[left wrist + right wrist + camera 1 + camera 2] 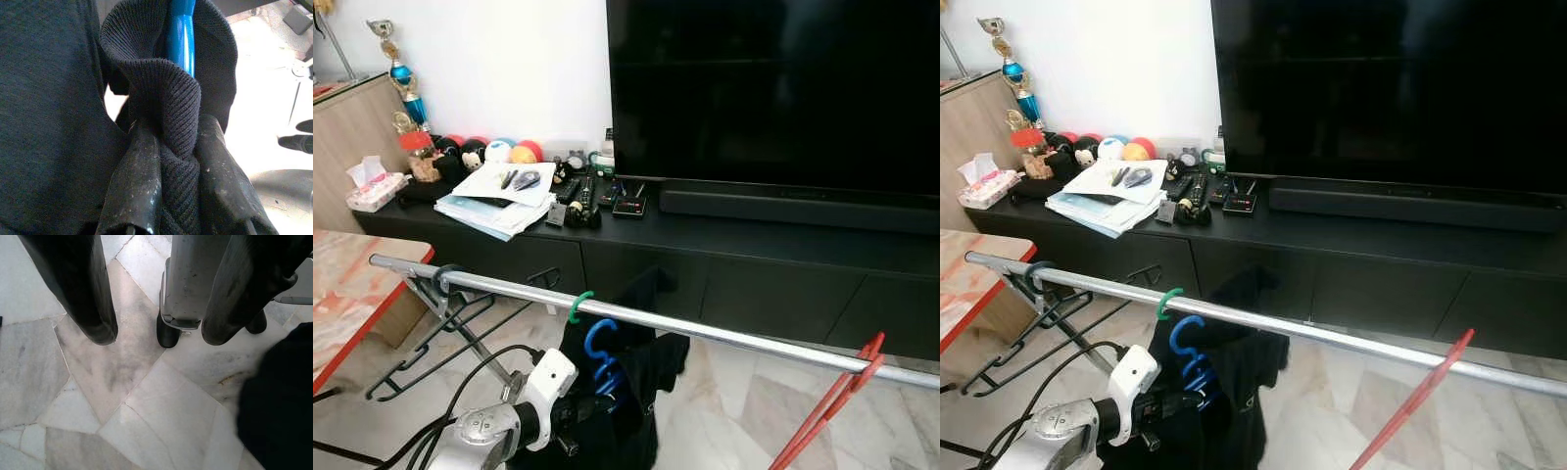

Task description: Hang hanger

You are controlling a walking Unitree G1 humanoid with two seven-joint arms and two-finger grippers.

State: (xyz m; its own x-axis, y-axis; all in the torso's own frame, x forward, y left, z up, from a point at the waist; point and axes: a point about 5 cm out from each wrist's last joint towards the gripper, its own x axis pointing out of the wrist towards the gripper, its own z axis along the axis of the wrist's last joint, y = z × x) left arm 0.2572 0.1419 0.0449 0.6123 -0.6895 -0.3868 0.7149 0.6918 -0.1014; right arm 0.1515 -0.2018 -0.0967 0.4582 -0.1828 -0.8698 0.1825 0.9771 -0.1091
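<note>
A blue hanger (600,343) carrying a black garment (636,392) hangs in the grip of my left gripper (176,127). Its fingers (137,171) are shut on the ribbed collar wrapped around the hanger's neck (181,34). The blue hook sits just below the metal rail (724,333), a little right of a green hook (578,305) that rests on the rail. The hook's tip looks close to the rail; contact cannot be told. My right gripper (156,338) hangs open over the marble floor (122,382).
A red hanger (832,401) leans at the rail's right end. Black hangers (440,323) dangle from its left end. Behind stands a black cabinet (754,264) with a big TV (773,88), papers and remotes. A red-edged table (352,294) is at left.
</note>
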